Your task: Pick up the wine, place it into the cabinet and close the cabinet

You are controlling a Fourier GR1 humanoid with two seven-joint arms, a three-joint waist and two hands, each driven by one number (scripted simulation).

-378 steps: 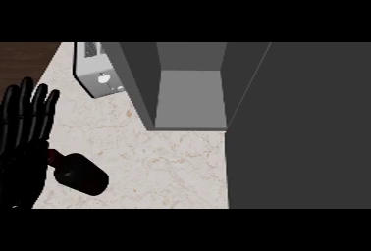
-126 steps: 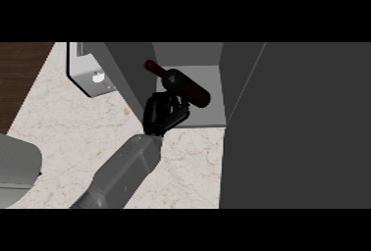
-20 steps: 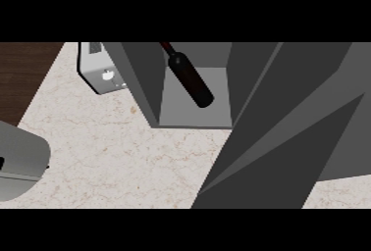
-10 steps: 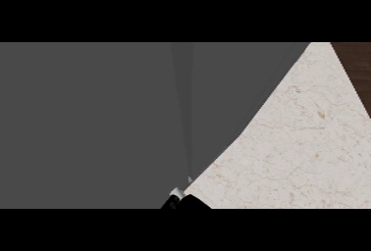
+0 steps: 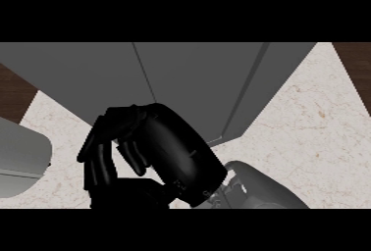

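Right hand (image 5: 172,153): we are seeing it at lower centre, before the cabinet (image 5: 196,73); open or closed, we cannot tell. Cabinet doors are standing shut at upper frame; wine is staying hidden.

— How does the light fall?
— Evenly and softly; the pale counter (image 5: 319,132) reads brightest, the grey cabinet (image 5: 196,73) flat and matte, without glare.
— Any shadow?
— The black hand (image 5: 145,152) shows almost no detail, only a faint sheen along its curve.
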